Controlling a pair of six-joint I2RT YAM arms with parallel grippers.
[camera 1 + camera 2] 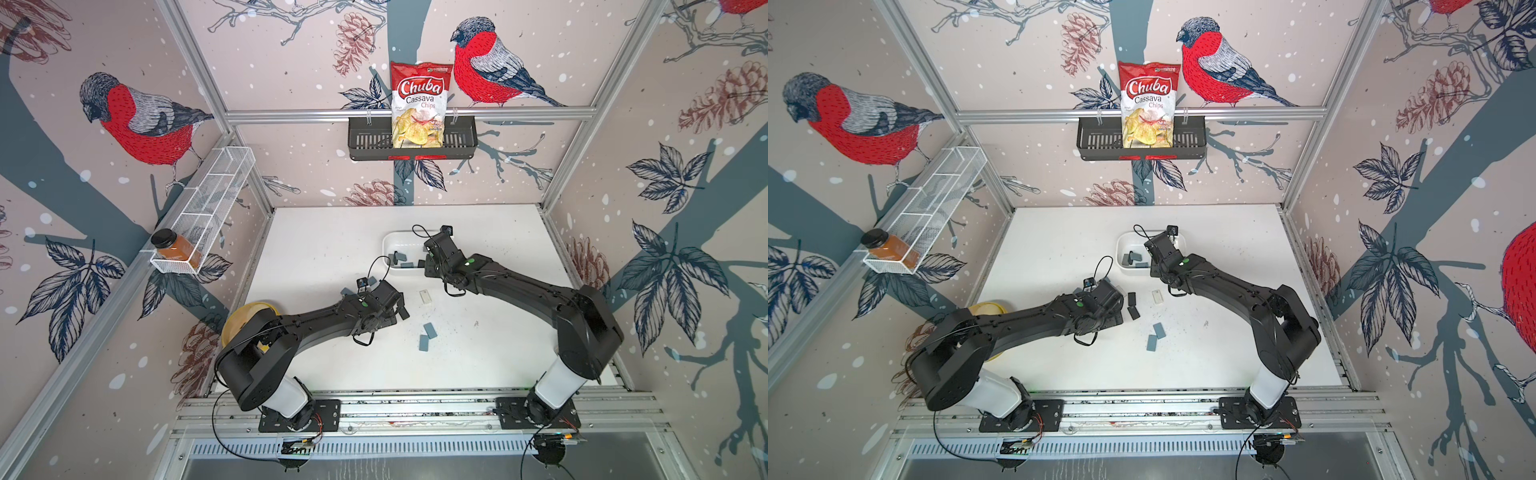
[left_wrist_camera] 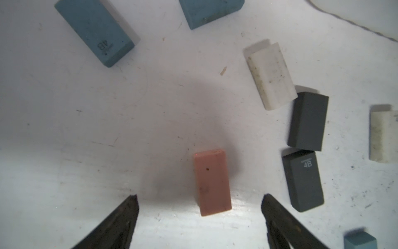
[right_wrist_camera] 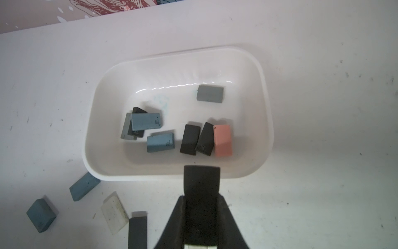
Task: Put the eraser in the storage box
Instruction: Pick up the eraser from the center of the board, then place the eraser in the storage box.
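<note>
Black eraser clenched in my right claw, box rim just ahead: let go now and it may land outside. My left claw gapes over pink eraser.

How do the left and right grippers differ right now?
The left gripper is open and empty; the right gripper is shut on a black eraser. The left gripper hangs above a pink eraser on the table; the right gripper is at the storage box rim. Both point downward.
</note>
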